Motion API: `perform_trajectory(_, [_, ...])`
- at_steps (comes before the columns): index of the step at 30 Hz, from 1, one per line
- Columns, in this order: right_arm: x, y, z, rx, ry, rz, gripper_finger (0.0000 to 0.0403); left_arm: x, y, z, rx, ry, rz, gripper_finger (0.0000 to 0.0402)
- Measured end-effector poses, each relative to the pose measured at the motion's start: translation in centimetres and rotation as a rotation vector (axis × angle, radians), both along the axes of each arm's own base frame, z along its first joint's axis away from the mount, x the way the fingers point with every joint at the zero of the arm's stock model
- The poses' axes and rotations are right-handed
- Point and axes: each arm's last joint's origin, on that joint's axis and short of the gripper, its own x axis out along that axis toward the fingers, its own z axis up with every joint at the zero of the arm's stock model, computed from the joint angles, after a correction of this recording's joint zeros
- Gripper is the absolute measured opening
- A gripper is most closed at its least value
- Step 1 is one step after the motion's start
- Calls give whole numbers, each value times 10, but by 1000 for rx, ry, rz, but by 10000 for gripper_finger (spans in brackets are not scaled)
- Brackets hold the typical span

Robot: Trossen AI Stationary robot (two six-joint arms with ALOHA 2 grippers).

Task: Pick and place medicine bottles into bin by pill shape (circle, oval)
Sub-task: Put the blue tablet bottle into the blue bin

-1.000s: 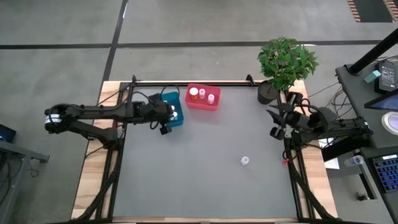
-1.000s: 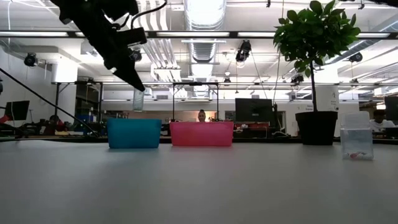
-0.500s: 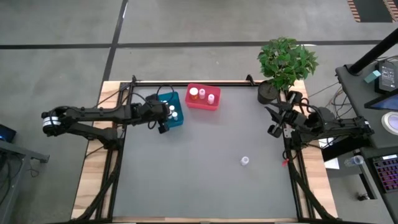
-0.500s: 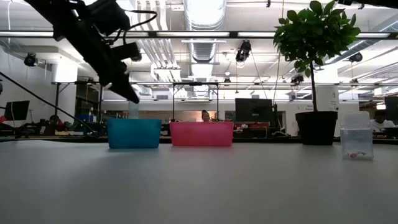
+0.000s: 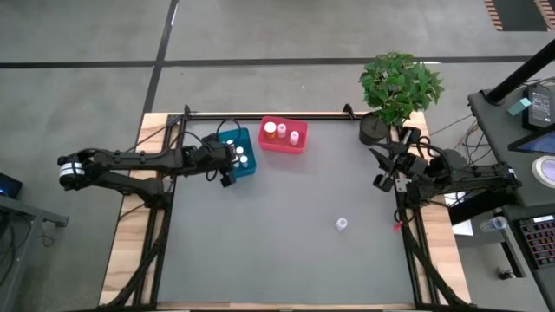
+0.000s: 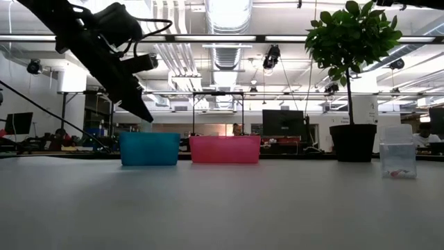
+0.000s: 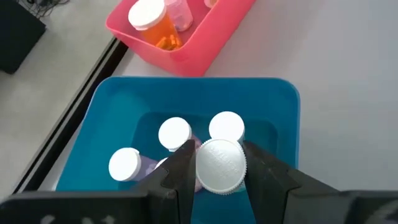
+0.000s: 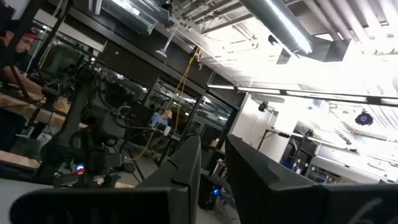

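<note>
My left gripper [image 7: 219,155] is shut on a white-capped medicine bottle [image 7: 221,167] over the blue bin [image 7: 273,93], which stands at the table's far left [image 5: 250,173]. Four other white-capped bottles [image 7: 175,133] stand inside that bin. The pink bin [image 7: 205,50] beside it holds an orange bottle [image 7: 155,28] and other bottles. One more bottle [image 5: 342,224] stands alone on the mat at the right. My right gripper [image 5: 380,171] is raised at the table's right edge, with a narrow gap between its fingers and nothing in it. My left gripper pinches the bottle's white cap [image 7: 200,168] by its rim, one finger on each side. The fingers slant down from the table's left side. The bottle hangs cap up in the blue bin's mouth, and the cap hides its body; whether it touches the bottles below, I cannot tell.
A potted plant [image 5: 395,87] stands at the far right corner. The grey mat [image 5: 277,243] in front of the two bins is bare apart from the lone bottle. In the low view that bottle [image 6: 397,161] shows at the right.
My left gripper has gone down toward the blue bin and a little toward the table's left edge, carrying the bottle. The bottle has sunk from well above the bin's rim to about its level. The grip has stayed the same.
</note>
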Motion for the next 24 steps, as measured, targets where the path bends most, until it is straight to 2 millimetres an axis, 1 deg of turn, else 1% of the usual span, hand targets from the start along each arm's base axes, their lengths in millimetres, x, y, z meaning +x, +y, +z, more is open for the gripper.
perform_trajectory(24, [1, 0, -2, 16, 21, 8, 66, -1, 1, -3, 13, -7, 26, 96])
